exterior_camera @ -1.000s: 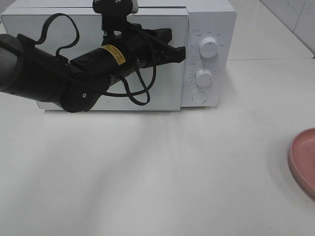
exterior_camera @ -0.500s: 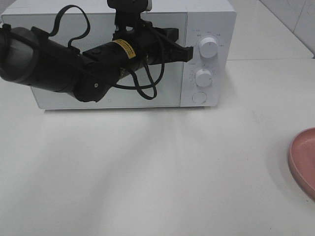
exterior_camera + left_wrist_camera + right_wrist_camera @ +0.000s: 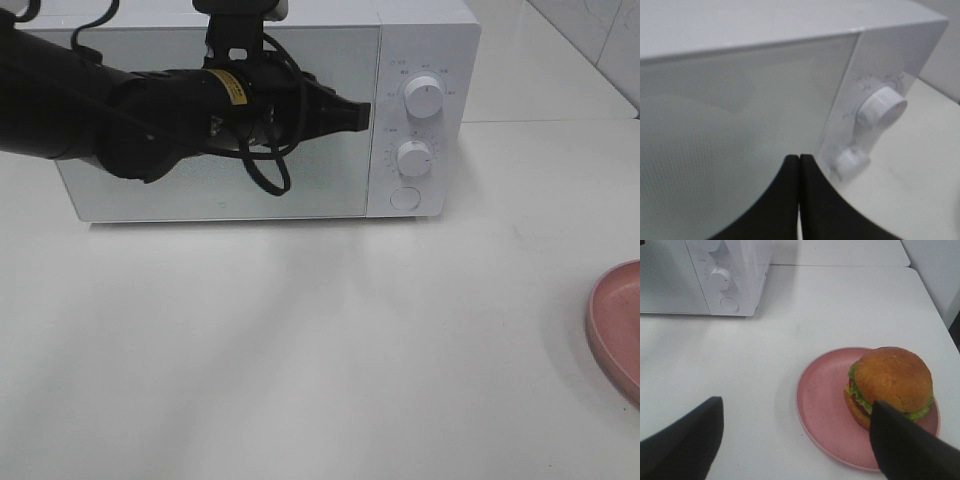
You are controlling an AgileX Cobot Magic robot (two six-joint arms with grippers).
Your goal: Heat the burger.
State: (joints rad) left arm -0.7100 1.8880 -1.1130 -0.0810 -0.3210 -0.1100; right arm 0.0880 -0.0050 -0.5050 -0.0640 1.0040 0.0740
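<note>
Burger (image 3: 890, 382) beneath spread right gripper (image 3: 797, 432)

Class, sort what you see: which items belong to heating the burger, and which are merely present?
Belongs to the job:
burger
microwave
left gripper, shut, at the microwave door
right gripper, open

Merely present:
pink plate under the burger
white table

The left arm (image 3: 150, 110) lies across the microwave (image 3: 420, 40) door; bare table (image 3: 300, 350) spreads toward six o'clock, the plate (image 3: 615, 325) blocking four o'clock.
</note>
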